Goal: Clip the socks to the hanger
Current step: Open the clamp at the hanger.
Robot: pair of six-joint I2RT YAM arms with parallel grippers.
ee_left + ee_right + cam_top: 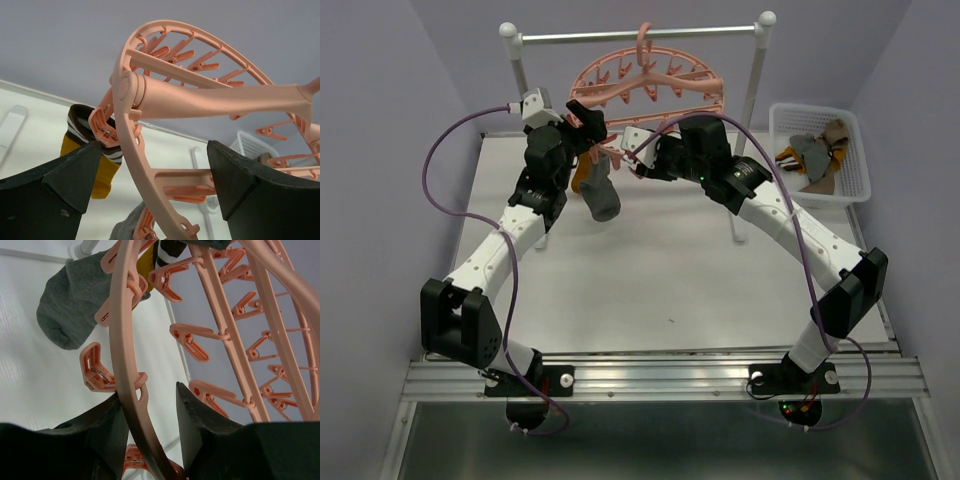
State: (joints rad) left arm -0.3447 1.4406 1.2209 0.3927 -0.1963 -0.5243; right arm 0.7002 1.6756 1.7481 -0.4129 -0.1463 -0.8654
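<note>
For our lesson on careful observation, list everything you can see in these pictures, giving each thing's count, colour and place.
hanger: one, salmon pink, hung by its hook on the rail stand
rail stand: one, white posts and metal bar, far side of the table
grey sock: one, grey, clipped to the hanger's left side
mustard sock: one, mustard with striped cuff, clipped beside the grey sock
basket: one, white, far right of the table
loose socks: several, grey, brown and orange, in the basket
table: one, white
left gripper: one, black, open, hanger's ring between its fingers
right gripper: one, black, astride the ring, not clamped
</note>
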